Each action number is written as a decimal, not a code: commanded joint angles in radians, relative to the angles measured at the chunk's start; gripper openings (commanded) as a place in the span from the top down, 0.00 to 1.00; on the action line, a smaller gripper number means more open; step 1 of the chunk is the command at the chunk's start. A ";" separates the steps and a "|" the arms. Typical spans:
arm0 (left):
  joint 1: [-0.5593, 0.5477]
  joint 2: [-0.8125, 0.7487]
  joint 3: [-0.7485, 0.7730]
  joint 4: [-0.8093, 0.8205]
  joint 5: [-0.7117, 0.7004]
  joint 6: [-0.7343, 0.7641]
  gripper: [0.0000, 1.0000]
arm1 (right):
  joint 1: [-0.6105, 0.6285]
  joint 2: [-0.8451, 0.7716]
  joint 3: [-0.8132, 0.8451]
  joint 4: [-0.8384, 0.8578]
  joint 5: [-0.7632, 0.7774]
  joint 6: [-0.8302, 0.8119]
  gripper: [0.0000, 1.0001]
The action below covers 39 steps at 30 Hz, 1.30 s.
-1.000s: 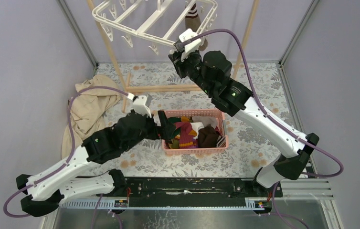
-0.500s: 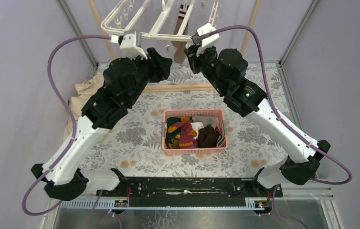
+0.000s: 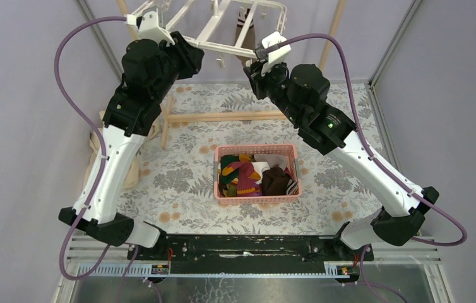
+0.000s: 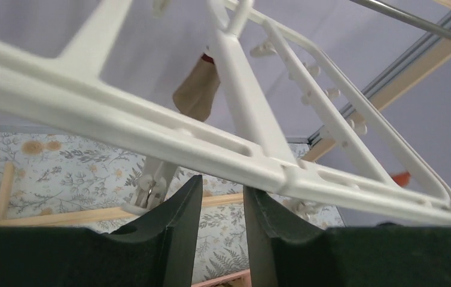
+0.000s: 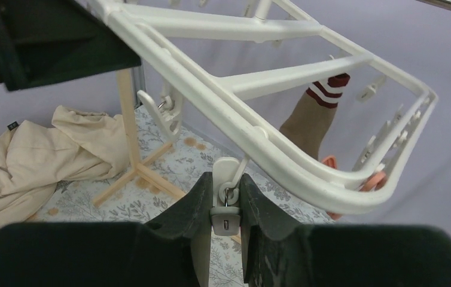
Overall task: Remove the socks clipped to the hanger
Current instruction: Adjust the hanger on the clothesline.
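Right pincer (image 5: 226, 185) pinching hanger clip (image 5: 225, 220), arm raised

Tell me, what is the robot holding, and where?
The right tool pinches a white clip by its sides, dangling under the hanger. The left tool reaches the hanger; whether it grips cannot be told.

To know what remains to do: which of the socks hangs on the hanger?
The brown sock with the red-and-white striped cuff, hanging from the white hanger. The other socks in view lie in the pink basket.
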<state>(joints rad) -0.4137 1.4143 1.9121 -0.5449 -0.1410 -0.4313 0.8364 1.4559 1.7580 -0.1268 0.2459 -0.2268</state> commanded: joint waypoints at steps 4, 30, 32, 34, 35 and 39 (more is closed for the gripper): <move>0.127 0.089 0.081 0.010 0.195 -0.022 0.62 | -0.002 -0.014 0.050 -0.025 -0.120 0.014 0.83; 0.364 0.282 0.199 0.039 0.412 -0.088 0.63 | -0.259 -0.207 -0.029 -0.112 -0.307 0.283 0.21; 0.375 0.294 0.216 0.040 0.414 -0.095 0.63 | -0.303 -0.207 -0.025 -0.127 -0.307 0.306 0.21; 0.391 0.307 0.235 0.042 0.421 -0.102 0.63 | -0.345 -0.196 -0.016 -0.139 -0.321 0.330 0.21; 0.398 0.315 0.245 0.042 0.423 -0.107 0.63 | -0.366 -0.189 -0.011 -0.145 -0.331 0.342 0.21; 0.412 0.347 0.293 0.043 0.439 -0.126 0.63 | -0.435 -0.165 -0.018 -0.135 -0.378 0.389 0.21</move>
<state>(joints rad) -0.0174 1.7393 2.1410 -0.5579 0.2577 -0.5304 0.4564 1.2587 1.7260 -0.2619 -0.0719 0.0875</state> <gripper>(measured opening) 0.370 0.787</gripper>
